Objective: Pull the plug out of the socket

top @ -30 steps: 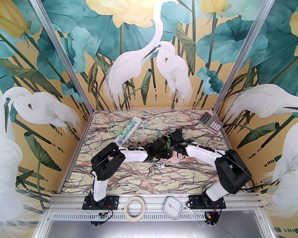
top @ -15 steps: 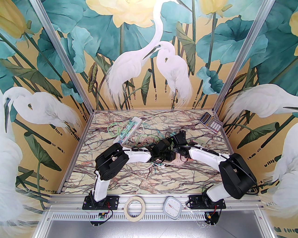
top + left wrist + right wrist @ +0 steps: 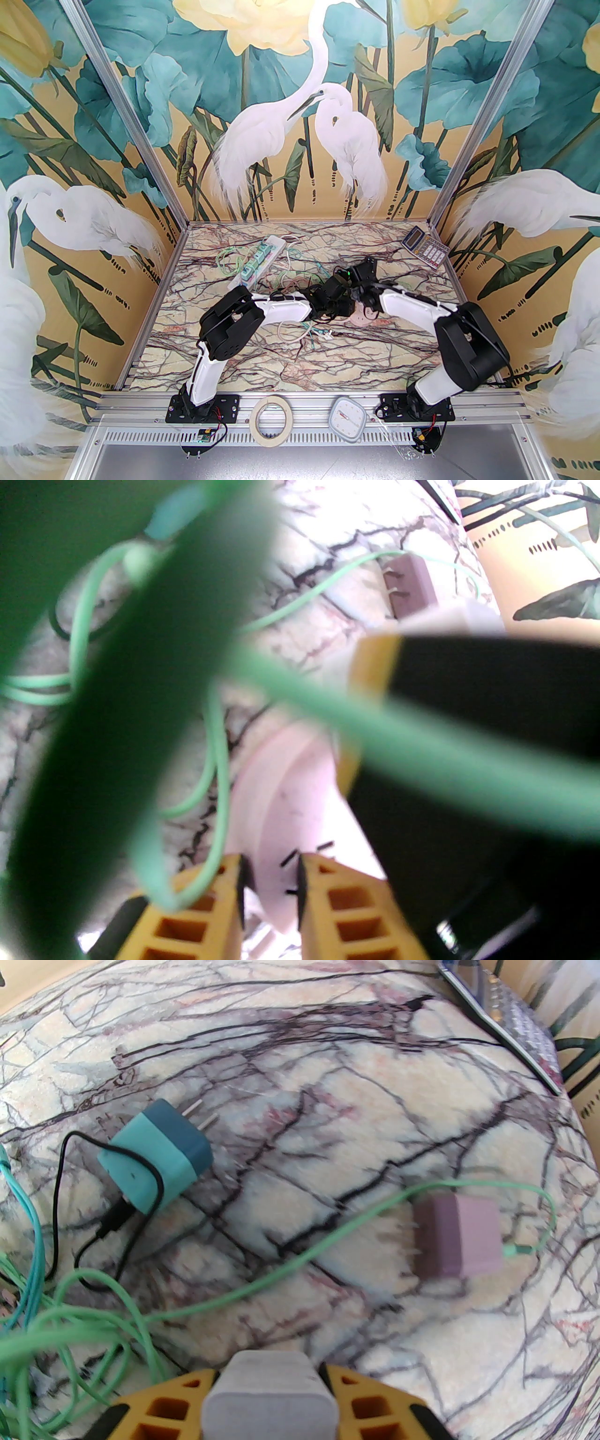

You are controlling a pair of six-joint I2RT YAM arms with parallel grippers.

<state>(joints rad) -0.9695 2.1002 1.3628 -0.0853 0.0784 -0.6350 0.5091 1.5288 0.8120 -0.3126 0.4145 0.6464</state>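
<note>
The right gripper is clamped on the grey-white plug. The left gripper has its jaws drawn together at the near rim of the pink socket, though I cannot tell whether it truly pinches that rim. This looks like the pull itself: next, the right arm should draw the plug straight out along its pins while the socket is held down. Around them lie one teal adapter and one purple adapter — two loose — plus one white power strip and one calculator.

grey plug cut off, green cable blurred
</note>
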